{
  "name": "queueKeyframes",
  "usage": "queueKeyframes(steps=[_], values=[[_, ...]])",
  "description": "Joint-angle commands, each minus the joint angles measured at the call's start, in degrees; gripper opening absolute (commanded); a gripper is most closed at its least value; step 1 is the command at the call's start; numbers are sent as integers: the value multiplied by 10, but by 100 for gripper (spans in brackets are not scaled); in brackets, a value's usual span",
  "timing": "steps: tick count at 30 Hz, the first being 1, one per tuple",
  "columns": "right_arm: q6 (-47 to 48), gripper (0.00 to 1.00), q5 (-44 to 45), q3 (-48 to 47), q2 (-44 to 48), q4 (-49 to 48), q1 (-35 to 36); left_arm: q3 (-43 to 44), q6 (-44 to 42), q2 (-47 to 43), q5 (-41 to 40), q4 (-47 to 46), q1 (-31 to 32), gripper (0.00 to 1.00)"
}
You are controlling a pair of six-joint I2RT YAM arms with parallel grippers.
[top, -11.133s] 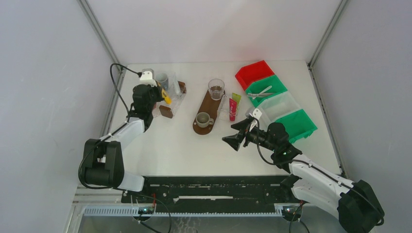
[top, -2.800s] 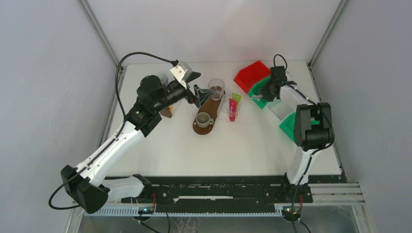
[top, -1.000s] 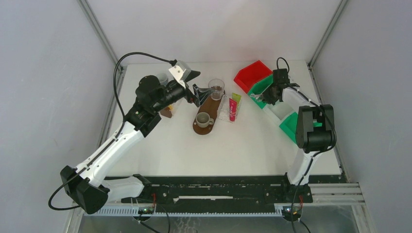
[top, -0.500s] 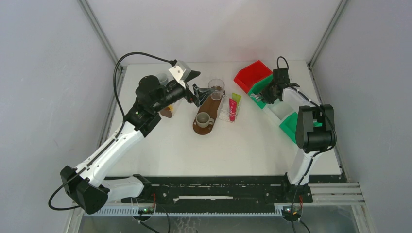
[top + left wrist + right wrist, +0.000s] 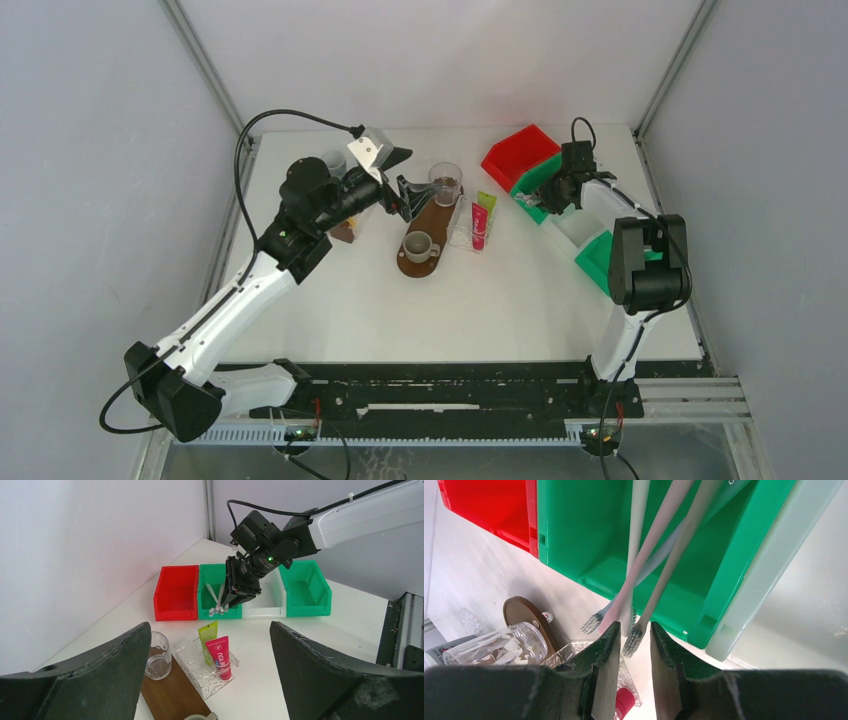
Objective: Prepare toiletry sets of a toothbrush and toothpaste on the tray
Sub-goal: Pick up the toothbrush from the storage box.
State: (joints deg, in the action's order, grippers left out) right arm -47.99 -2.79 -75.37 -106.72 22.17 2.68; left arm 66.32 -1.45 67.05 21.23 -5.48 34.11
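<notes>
Four open plastic storage bins stood in a row at the far right of the white table: a red bin, a green bin, a translucent white bin and a second green bin. Near the middle, a brown oval wooden board carried a clear glass tumbler and a pale mug.

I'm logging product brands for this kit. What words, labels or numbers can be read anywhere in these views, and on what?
"BE YOU": running lengthwise on the pink-red toothpaste tube, read with some doubt; the round mark above it is too blurred to read.
Lime green toothpaste tube: print, if any, is too small to read.
Nothing else in any view shows legible text.
</notes>
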Motion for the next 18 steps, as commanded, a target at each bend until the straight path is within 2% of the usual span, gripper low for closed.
queueKeyframes(steps=[1,7,18], values=[[-15,36,6,1,-6,-5,-2,-10,2,-16,5,-23,-3,91],[-24,36,1,1,-15,-7,-2,-11,1,-17,5,-23,-3,92],[-40,30,-1,1,-28,-17,-7,-12,1,-17,6,-25,-3,92]])
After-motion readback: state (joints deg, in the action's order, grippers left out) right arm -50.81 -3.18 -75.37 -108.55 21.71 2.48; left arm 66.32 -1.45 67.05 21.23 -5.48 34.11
